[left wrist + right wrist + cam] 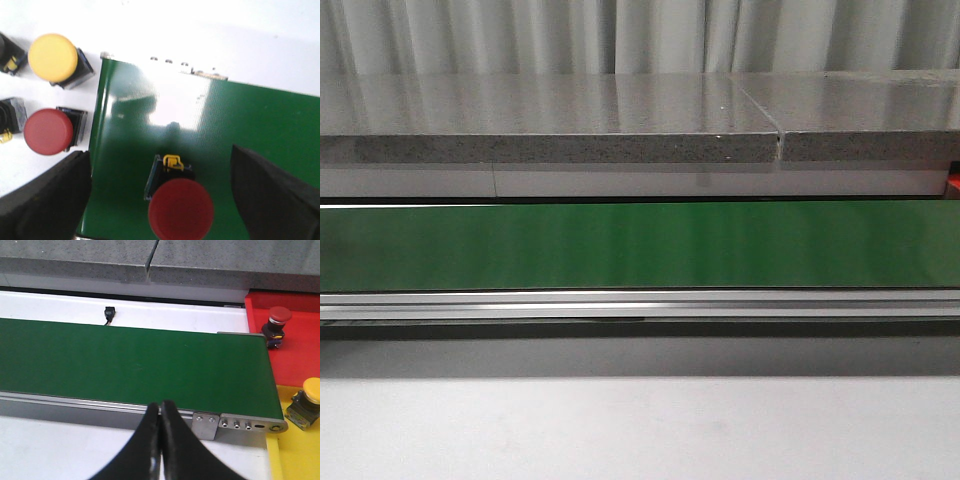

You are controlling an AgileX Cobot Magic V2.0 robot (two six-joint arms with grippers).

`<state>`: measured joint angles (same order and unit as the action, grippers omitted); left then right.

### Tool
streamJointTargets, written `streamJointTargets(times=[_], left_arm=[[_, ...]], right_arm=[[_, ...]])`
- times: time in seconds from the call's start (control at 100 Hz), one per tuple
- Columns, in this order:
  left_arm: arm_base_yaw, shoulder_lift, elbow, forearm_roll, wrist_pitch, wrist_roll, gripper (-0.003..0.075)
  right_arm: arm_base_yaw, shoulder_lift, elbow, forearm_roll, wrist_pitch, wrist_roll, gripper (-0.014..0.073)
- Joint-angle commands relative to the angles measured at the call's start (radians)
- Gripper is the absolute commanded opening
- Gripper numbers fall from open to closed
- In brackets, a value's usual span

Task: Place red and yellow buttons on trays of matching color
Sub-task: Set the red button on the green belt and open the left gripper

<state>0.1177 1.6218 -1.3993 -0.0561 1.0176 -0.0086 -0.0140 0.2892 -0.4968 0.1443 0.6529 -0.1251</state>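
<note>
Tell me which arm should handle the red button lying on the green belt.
Left. Its open tool straddles the red button on the green belt. The right tool is shut, hovering at the belt's other end near the trays.

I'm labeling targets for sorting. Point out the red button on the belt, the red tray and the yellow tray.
red button (pixel 180 208), left wrist view, on its cap.
red tray (pixel 300 355), right wrist view, bare floor.
yellow tray (pixel 295 455), right wrist view, bare floor.

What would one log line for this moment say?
left fingers: open over red button on belt | right gripper: shut, idle | trays: one red, one yellow placed
</note>
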Motion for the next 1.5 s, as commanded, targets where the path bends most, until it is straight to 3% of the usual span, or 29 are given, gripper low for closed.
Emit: streamJointTargets(times=[0.0, 0.19, 0.34, 0.65, 1.49], left_arm=[[-0.005, -0.035, -0.07, -0.015, -0.037, -0.021, 0.0563], [0.046, -0.035, -0.134, -0.012, -0.035, -0.091, 0.0562], [0.148, -0.022, -0.136, -0.011, -0.02, -0.183, 0.0553], [0.285, 0.062, -0.136, -0.04, 0.042, -0.187, 0.0553], [0.351, 0.279, -0.144, 0.006, 0.01, -0.213, 0.0553]], right_arm=[[-0.001, 0.007, -0.025, 0.006, -0.07, -0.006, -0.0066], [-0.001, 0.007, -0.025, 0.006, -0.07, -0.006, -0.0066], [-0.001, 0.007, -0.025, 0.006, -0.07, -0.006, -0.0066], [-0.001, 0.007, -0.025, 0.006, -0.07, -0.006, -0.0066], [-0.001, 0.007, -0.025, 0.006, -0.07, -0.006, -0.0066]])
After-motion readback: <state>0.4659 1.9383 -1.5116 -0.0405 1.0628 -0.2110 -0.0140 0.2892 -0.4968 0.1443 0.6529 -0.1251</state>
